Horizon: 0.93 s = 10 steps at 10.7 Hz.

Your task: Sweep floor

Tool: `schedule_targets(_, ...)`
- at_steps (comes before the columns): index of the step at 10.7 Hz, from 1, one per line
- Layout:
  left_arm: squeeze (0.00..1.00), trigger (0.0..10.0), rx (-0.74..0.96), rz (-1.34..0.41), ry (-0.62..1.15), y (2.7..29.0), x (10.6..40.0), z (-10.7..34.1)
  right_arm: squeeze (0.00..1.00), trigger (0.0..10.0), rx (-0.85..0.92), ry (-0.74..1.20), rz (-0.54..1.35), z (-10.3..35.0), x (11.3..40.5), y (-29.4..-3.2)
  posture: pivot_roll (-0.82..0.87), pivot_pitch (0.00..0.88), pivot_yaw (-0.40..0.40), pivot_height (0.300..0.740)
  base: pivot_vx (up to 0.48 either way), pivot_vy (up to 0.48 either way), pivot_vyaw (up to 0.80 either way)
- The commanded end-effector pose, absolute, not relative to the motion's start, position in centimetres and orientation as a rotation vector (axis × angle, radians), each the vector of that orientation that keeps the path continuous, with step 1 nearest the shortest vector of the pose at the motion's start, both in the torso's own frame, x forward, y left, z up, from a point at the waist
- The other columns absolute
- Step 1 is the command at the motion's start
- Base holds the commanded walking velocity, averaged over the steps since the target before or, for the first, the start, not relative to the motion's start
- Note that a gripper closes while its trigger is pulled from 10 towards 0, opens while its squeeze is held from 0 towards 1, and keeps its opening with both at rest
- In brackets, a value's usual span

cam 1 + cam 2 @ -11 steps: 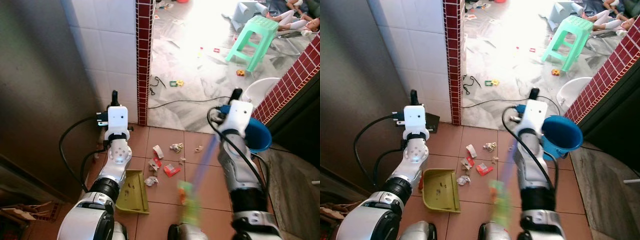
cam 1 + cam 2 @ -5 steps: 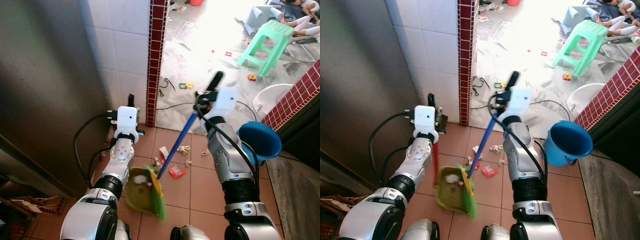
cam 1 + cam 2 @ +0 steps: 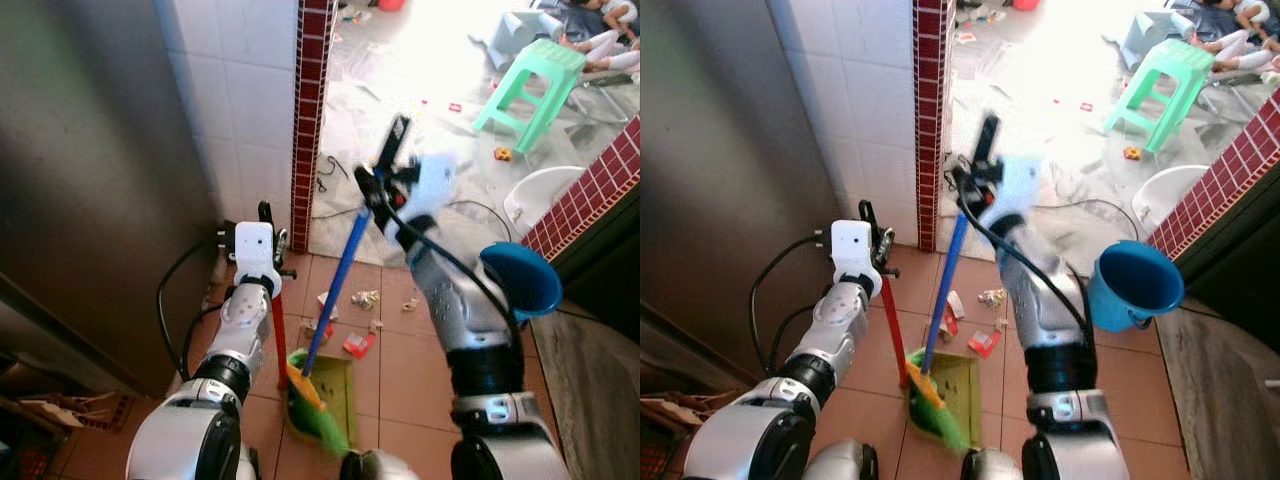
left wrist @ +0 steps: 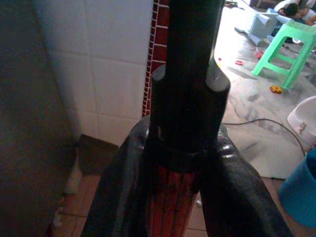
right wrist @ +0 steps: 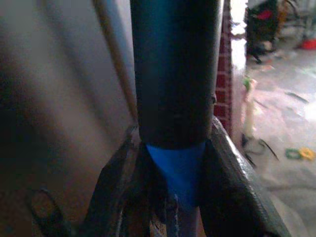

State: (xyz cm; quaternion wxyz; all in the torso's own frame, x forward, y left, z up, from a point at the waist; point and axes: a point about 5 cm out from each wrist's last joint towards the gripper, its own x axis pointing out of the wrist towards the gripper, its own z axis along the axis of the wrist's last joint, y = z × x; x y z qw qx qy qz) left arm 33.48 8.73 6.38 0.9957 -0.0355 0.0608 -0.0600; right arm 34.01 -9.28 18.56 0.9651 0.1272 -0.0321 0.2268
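Note:
My left gripper [image 3: 270, 222] is shut on the red handle [image 3: 278, 340] of an olive-green dustpan [image 3: 337, 390] standing on the brown tiles. My right gripper [image 3: 380, 170], raised in front of the doorway, is shut on the blue broom handle [image 3: 335, 290]. That handle slants down to green bristles [image 3: 312, 415], which rest in the dustpan's mouth. Scraps of litter [image 3: 357, 345] lie on the tiles just beyond the pan. In the wrist views, black fingers [image 4: 123, 197] clamp the red handle [image 4: 170, 207], and fingers [image 5: 227, 187] clamp the blue handle [image 5: 177, 173].
A red-tiled pillar [image 3: 312, 100] and white tiled wall stand to the left, beside a dark metal panel [image 3: 90, 180]. A blue bucket [image 3: 520, 280] sits on the right by a low red-tiled wall [image 3: 590, 180]. Beyond the doorway are a green stool [image 3: 530, 85], cables and scattered toys.
My right gripper has lifted and tipped the broom handle up, and the bristles have swept left into the dustpan. The dustpan has shifted right, towards the litter.

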Motion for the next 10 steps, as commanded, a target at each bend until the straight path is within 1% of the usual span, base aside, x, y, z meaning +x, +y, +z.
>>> schedule_targets(1,0.0,10.0,-0.145,-0.154,0.148,7.7,33.3,6.2,0.0,10.0,0.319,-0.172,0.537,21.5,33.9,-8.5,-0.01,0.061,-0.043,0.74,0.0,0.0,0.0)
schedule_targets(2,0.0,10.0,-0.149,-0.175,0.139,7.7,33.3,6.2,0.0,10.0,0.231,-0.303,0.54,24.4,34.0,-9.0,-0.02,0.057,-0.043,0.74,0.0,0.0,0.0)
schedule_targets(4,0.0,10.0,-0.165,-0.182,0.136,7.7,33.3,6.2,0.0,10.0,0.088,-0.469,0.435,27.3,34.1,-10.3,-0.02,0.05,-0.042,0.74,0.0,0.0,0.0)
schedule_targets(6,0.0,10.0,-0.152,-0.187,0.133,7.9,33.4,6.4,0.0,10.0,0.008,-0.494,0.311,27.1,34.5,-12.0,-0.02,0.044,-0.04,0.74,0.0,0.0,0.0)
schedule_targets(7,0.0,10.0,-0.148,-0.19,0.103,8.2,33.6,6.9,0.0,10.0,-0.088,-0.522,0.201,26.7,34.4,-13.5,-0.02,0.043,-0.039,0.74,0.0,0.0,0.0)
schedule_targets(9,0.0,10.0,-0.135,-0.181,0.03,9.1,33.8,7.9,0.0,10.0,-0.211,-0.527,0.071,25.7,34.0,-15.7,-0.03,0.032,-0.038,0.74,0.0,0.0,0.0)
schedule_targets(10,0.0,10.0,-0.135,-0.181,0.005,9.6,33.7,8.3,0.0,10.0,-0.275,-0.517,0.048,25.0,33.7,-16.1,-0.03,0.031,-0.038,0.74,0.0,0.0,0.0)
